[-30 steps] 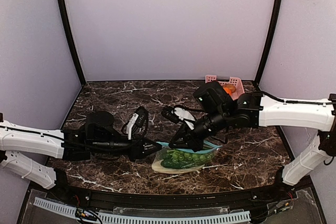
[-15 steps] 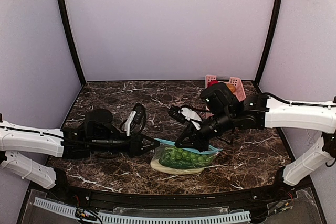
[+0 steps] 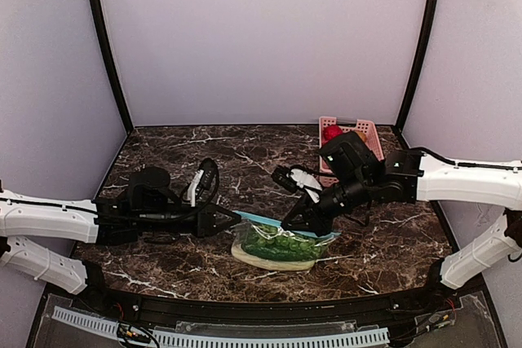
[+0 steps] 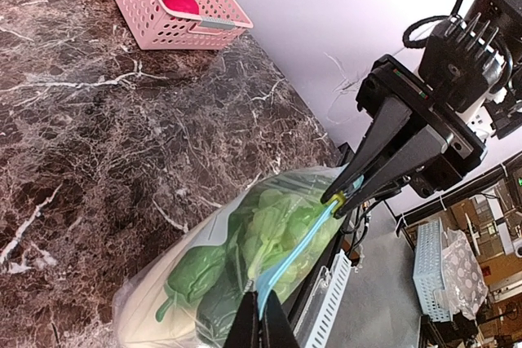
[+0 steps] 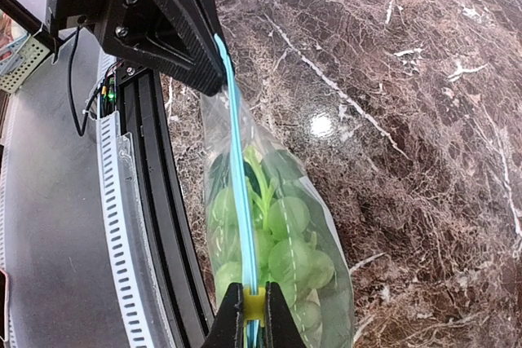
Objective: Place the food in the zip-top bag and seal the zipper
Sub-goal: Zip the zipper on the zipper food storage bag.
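Observation:
The clear zip-top bag (image 3: 281,247) lies on the marble table between the arms, holding the food: green grapes (image 5: 289,250), leafy greens (image 4: 281,226) and a dark-green pepper (image 4: 192,270). The teal zipper (image 5: 236,185) is stretched taut along the bag's top. My left gripper (image 3: 235,218) is shut on the zipper's left end, also in its wrist view (image 4: 261,319). My right gripper (image 3: 287,224) is shut on a yellow slider (image 5: 254,306) on the zipper, partway along it.
A pink basket (image 3: 363,132) with red and orange toy food stands at the back right. The table's black front rail (image 3: 261,307) runs just in front of the bag.
My right gripper has slid to the right along the zipper. My left gripper has drawn back to the left with the zipper's end. The bag has shifted slightly left.

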`<control>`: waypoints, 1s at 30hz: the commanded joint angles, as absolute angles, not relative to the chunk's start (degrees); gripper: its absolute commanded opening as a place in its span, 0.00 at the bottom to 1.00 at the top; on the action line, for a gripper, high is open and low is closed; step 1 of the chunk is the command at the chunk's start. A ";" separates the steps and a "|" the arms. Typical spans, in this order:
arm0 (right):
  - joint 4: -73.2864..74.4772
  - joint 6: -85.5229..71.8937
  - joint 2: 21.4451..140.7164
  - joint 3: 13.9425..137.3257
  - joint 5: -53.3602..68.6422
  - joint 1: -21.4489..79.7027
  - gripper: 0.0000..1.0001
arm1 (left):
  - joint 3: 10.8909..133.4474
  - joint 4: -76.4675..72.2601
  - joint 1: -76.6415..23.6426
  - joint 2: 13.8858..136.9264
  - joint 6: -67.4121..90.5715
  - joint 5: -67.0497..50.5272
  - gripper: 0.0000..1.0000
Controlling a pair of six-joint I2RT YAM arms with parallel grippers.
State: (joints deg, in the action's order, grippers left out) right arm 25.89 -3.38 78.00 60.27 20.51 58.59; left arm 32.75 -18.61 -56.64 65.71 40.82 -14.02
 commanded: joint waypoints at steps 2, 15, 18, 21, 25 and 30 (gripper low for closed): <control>30.92 -4.22 75.76 58.58 19.36 57.29 0.00 | 30.59 -18.83 -53.92 63.36 42.97 -12.61 0.01; 31.43 -4.31 74.82 56.92 19.11 55.87 0.00 | 29.10 -18.06 -51.22 62.23 43.81 -13.34 0.01; 31.57 -4.35 74.56 56.42 19.03 55.72 0.00 | 28.77 -17.83 -50.84 61.81 43.93 -13.35 0.01; 31.72 -4.40 74.45 56.06 18.93 55.48 0.00 | 28.45 -17.53 -50.51 61.48 43.94 -13.26 0.01; 31.92 -4.39 74.23 55.71 18.74 55.22 0.00 | 28.10 -17.12 -50.03 60.94 43.92 -13.13 0.01; 32.29 -4.39 73.93 55.15 18.50 54.78 0.00 | 27.62 -16.48 -49.23 60.26 43.69 -13.21 0.01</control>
